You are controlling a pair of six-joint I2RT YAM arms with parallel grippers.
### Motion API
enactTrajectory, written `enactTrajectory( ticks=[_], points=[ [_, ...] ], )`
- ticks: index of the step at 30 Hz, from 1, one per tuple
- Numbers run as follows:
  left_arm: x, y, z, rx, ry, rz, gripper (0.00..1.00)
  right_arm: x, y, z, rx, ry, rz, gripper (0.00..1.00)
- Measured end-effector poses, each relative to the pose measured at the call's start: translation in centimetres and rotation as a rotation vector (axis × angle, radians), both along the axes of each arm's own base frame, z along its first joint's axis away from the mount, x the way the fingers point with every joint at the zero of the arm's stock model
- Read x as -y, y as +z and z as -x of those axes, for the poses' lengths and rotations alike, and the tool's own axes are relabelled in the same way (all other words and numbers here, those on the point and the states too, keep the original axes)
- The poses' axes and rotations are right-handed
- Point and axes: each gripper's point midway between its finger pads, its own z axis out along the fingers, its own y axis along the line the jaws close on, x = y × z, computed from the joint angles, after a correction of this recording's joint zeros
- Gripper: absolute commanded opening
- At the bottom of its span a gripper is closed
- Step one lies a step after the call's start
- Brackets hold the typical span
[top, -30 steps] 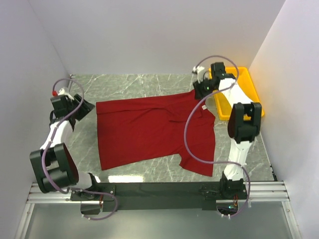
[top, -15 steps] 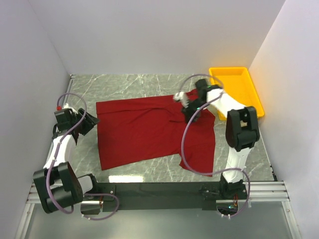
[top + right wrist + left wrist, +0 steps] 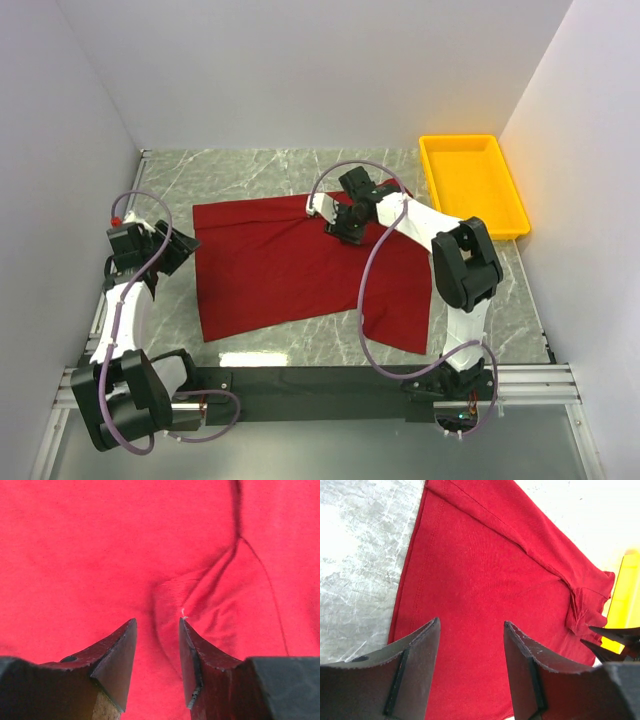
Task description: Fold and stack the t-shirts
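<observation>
- The dark red t-shirt [image 3: 280, 265] lies spread on the grey marble table [image 3: 250, 165], taking up the middle of it; its hem side faces the left arm
- The shirt's near right corner reaches toward the table's front edge, and the cloth is mostly flat with a few creases near the top middle
- The right gripper [image 3: 337, 222] is stretched across to the shirt's upper middle, low over the cloth
- In the right wrist view its fingers [image 3: 117, 650] stand parted with a narrow gap and nothing pinched between them; a raised ridge of red cloth [image 3: 170, 595] and a tiny white thread show just past the tips
- The left gripper [image 3: 178, 245] sits at the shirt's left edge, level with its upper part
- In the left wrist view its jaws are spread wide and empty, the tips over the shirt [image 3: 485, 570] just inside the stitched hem, with bare marble [image 3: 360, 555] beside it
- The yellow tray [image 3: 437, 178] stands at the far right corner, apart from the shirt
</observation>
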Motion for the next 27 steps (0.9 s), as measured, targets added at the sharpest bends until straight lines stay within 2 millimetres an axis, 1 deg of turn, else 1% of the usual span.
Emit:
enactTrajectory(
  ticks=[3, 8, 16, 20, 21, 27],
  points=[
    [0.1, -0.1, 0.1, -0.004, -0.001, 0.005, 0.59, 0.0, -0.1, -0.6, 0.029, -0.012, 0.026, 0.45],
    [0.4, -0.9, 0.5, -0.023, -0.003, 0.022, 0.59, 0.1, -0.7, -0.7, 0.035, -0.016, 0.054, 0.44],
    [0.6, -1.0, 0.7, -0.026, -0.011, 0.034, 0.59, 0.1, -3.2, -0.3, -0.003, -0.01, 0.102, 0.43],
    [0.7, -1.1, 0.7, -0.028, -0.009, 0.041, 0.59, 0.2, -3.7, -0.6, -0.001, -0.014, 0.12, 0.36],
    [0.7, -1.1, 0.7, -0.029, -0.009, 0.041, 0.59, 0.1, -3.7, -0.8, 0.003, -0.014, 0.123, 0.32],
    [0.7, -1.0, 0.7, -0.026, -0.009, 0.041, 0.59, 0.2, -3.7, -1.1, 0.018, -0.011, 0.131, 0.18]
  ],
)
